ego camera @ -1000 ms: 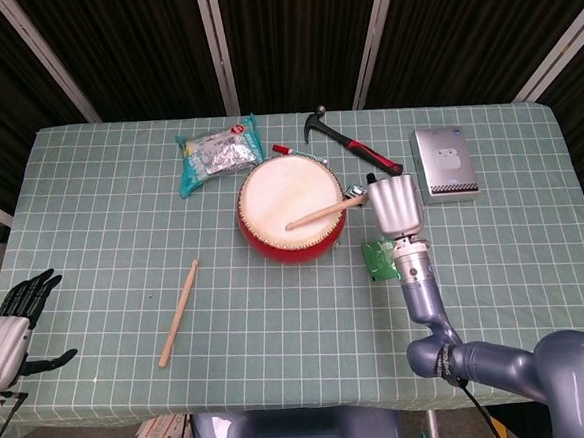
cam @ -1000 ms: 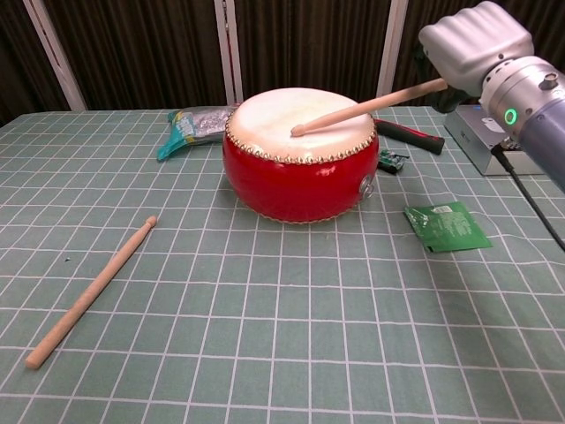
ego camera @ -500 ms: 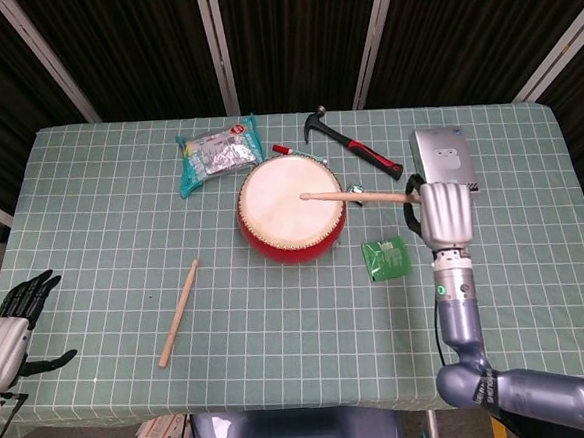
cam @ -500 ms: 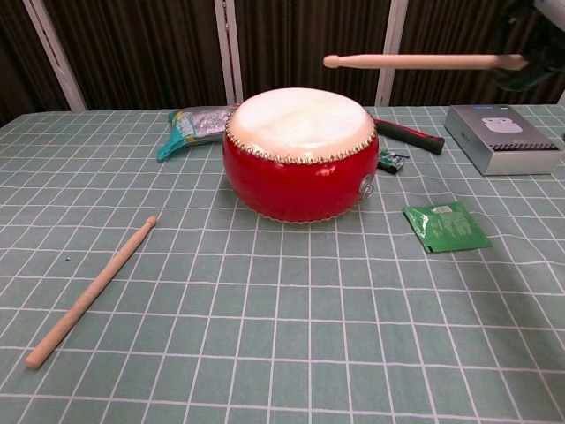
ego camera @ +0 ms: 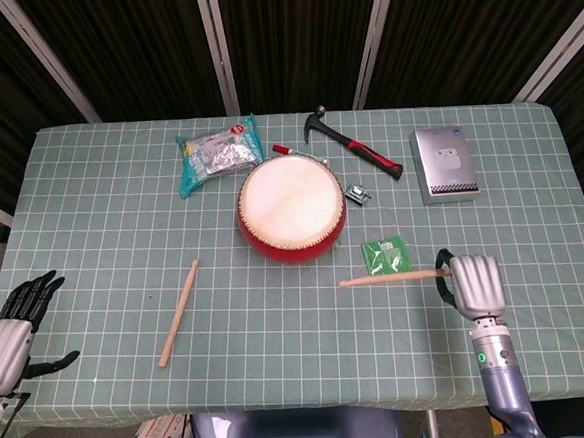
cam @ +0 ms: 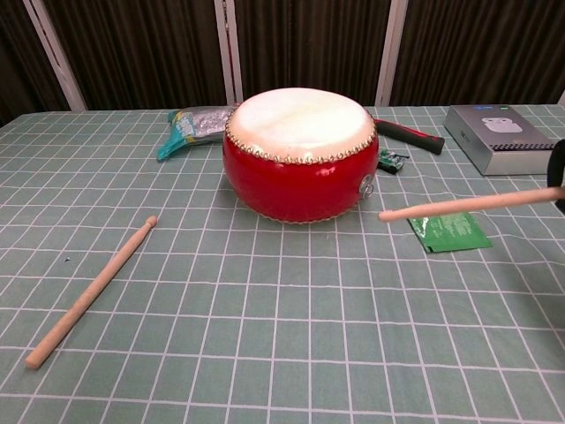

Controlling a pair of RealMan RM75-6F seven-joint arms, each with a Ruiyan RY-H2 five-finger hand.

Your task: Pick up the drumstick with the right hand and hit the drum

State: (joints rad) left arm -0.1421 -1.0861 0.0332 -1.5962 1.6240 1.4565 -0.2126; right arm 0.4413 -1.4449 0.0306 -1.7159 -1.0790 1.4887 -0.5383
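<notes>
Near the counter's (ego camera: pixel 90 193) front right edge, the right hand (ego camera: pixel 474 284) grips a drumstick (ego camera: pixel 388 277), its tip pointing left over the green packet (ego camera: pixel 386 256), short of the red drum (ego camera: pixel 291 208). The stick is in hand; the strike seems done, the hand having drawn back and right, then down, away from the drum. Open cloth lies between. The left hand (ego camera: pixel 9 334) hangs open off the left corner.

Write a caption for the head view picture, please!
Right hand holds a drumstick beside the red drum.
</notes>
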